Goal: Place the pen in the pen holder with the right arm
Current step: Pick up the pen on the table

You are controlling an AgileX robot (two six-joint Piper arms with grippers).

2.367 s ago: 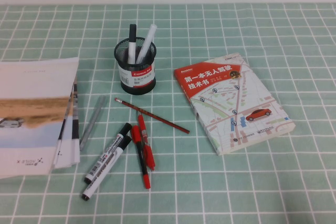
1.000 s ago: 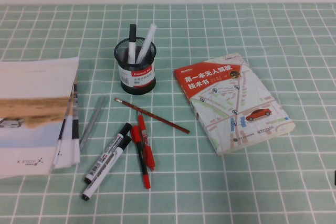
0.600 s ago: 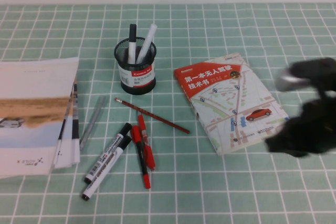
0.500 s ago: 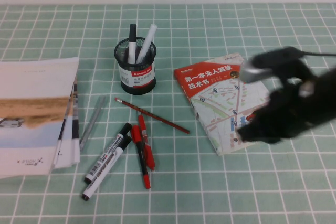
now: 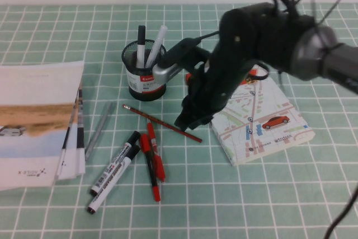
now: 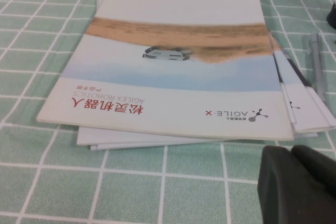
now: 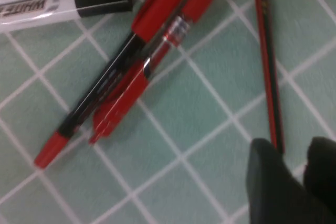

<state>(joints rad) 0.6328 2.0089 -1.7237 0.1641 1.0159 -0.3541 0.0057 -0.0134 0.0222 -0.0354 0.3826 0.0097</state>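
High view: right gripper (image 5: pixel 187 120) above pen (image 5: pixel 162 122); left wrist view: left gripper (image 6: pixel 296 184) beside booklets (image 6: pixel 173 72).

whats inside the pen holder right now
Two markers stand in the pen holder, a dark one and a white one, tops poking out; their lower ends are hidden by the mesh. The pen lies on the table, the right gripper over its end.

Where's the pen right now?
High view, centre: the pen lies flat on the tablecloth between the pen holder and the red pens, right gripper over its right end.
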